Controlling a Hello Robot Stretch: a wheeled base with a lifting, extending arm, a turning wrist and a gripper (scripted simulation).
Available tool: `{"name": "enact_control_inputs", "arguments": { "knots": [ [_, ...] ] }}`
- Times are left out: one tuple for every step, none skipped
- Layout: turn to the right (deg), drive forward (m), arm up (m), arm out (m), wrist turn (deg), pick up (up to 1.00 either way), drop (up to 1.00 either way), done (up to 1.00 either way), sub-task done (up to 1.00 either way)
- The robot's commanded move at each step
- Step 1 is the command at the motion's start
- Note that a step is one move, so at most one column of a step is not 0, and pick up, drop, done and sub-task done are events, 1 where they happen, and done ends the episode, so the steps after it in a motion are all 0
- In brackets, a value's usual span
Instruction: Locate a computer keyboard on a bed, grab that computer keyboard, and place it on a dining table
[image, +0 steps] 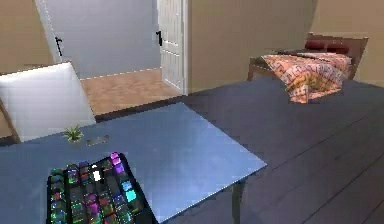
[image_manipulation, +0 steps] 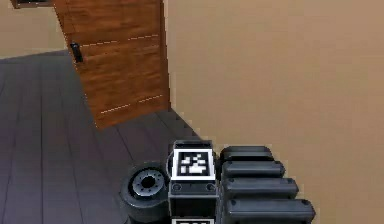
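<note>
Where the marker square (image_manipulation: 195, 165) on my arm sits at the arm side view's bottom edge, my gripper (image_manipulation: 148, 188) shows as a dark round body just left of it, and I cannot make out its far end. Ahead, the computer keyboard (image: 95, 192) with colourful keys is held up over the blue table (image: 200, 150), near a small plant (image: 73, 133) and a white chair (image: 45, 98); the bed (image: 315, 65) stands well apart at the forward view's right

text: none readable | computer keyboard (image: 93, 192): key legends illegible | white square (image_manipulation: 195, 163): black marks only
</note>
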Motion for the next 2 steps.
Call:
{"name": "enact_control_inputs", "arguments": {
  "knots": [
    [-45.0,0.0,0.0,0.0,0.0,0.0,0.0,0.0,0.0],
    [-30.0,0.0,0.0,0.0,0.0,0.0,0.0,0.0,0.0]
  ]
}}
